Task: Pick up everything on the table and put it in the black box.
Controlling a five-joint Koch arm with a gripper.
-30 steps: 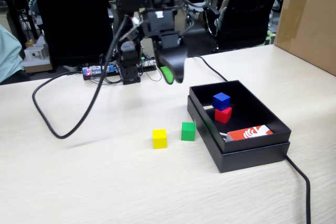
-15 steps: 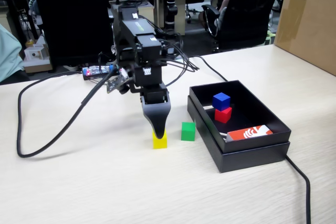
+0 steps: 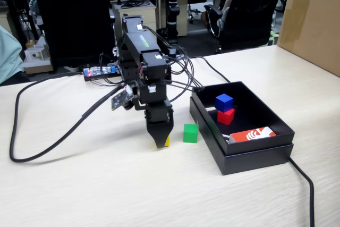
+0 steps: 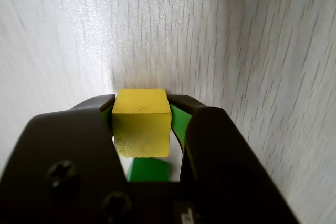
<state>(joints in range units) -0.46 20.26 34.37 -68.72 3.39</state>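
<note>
**Yellow cube between the jaws, two cubes already boxed**

Nearest in the wrist view, the black two-jawed gripper [image 4: 142, 124] has closed around the small plain yellow cube [image 4: 142, 121]. Both jaws press its opposite flat sides, with green pads showing behind it. In the fixed view the gripper [image 3: 160, 143] points straight down at the pale beige wood-grain table [image 3: 79, 184], and only a sliver of the yellow cube [image 3: 167, 142] shows at its tip, apparently resting on the surface.

The cube looks rigid and light, with smooth, possibly slippery faces. A grip across two parallel faces near mid-height, as here, should hold it squarely.

Just right of it sits the small green cube [image 3: 190, 133], free on the table. Farther right, the shallow matte black cardboard box [image 3: 255, 152] holds the red cube [image 3: 226, 116] with the blue cube [image 3: 223, 102] on top, beside an orange-and-white card [image 3: 252, 134].
</note>
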